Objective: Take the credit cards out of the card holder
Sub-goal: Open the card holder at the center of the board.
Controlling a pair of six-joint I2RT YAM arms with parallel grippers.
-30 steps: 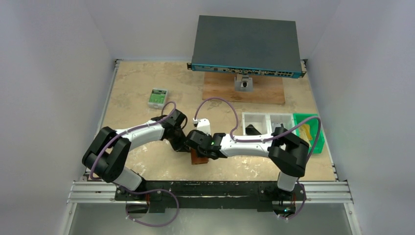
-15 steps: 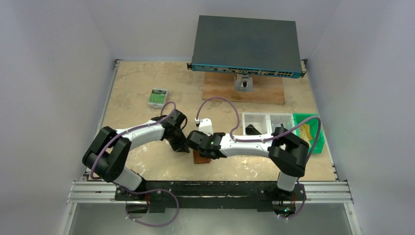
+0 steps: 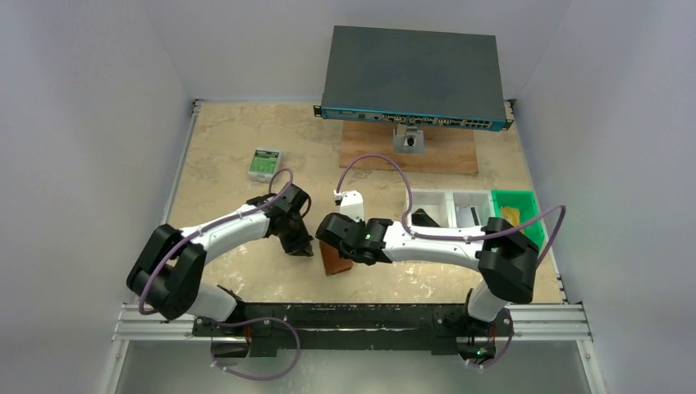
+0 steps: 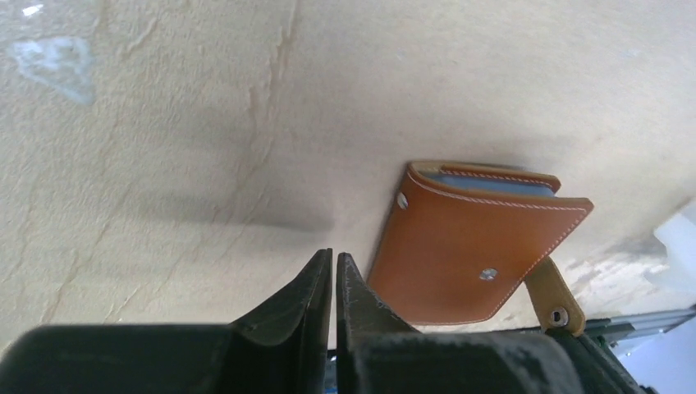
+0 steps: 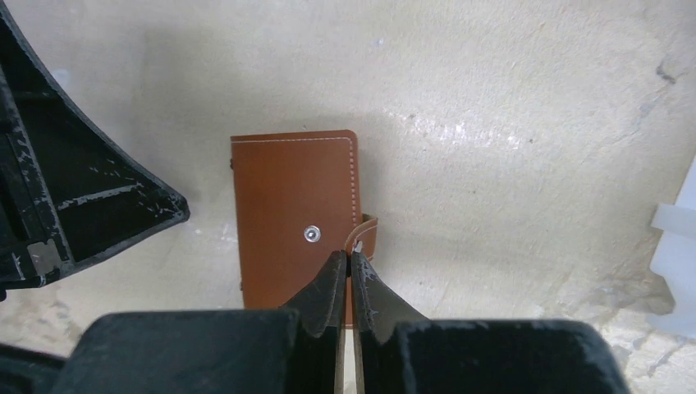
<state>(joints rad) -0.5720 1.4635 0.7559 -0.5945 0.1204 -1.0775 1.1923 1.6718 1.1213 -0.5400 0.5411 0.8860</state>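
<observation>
The brown leather card holder lies folded on the table between the two arms. Its snap tab is held by my right gripper and curls up off the right edge. In the right wrist view my right gripper is shut, with the tab's tip pinched between its fingertips above the card holder. My left gripper is shut on nothing and hovers just left of the card holder. A grey-blue inner edge shows at the fold. The credit cards are hidden inside.
A small green-and-white box lies at the back left. A dark network switch sits on a wooden board at the back. White bins and a green bin stand to the right, under the right arm.
The right gripper's jaws have closed at the snap tab, and its elbow has swung out to the right. The left arm has drawn back slightly towards the left.
</observation>
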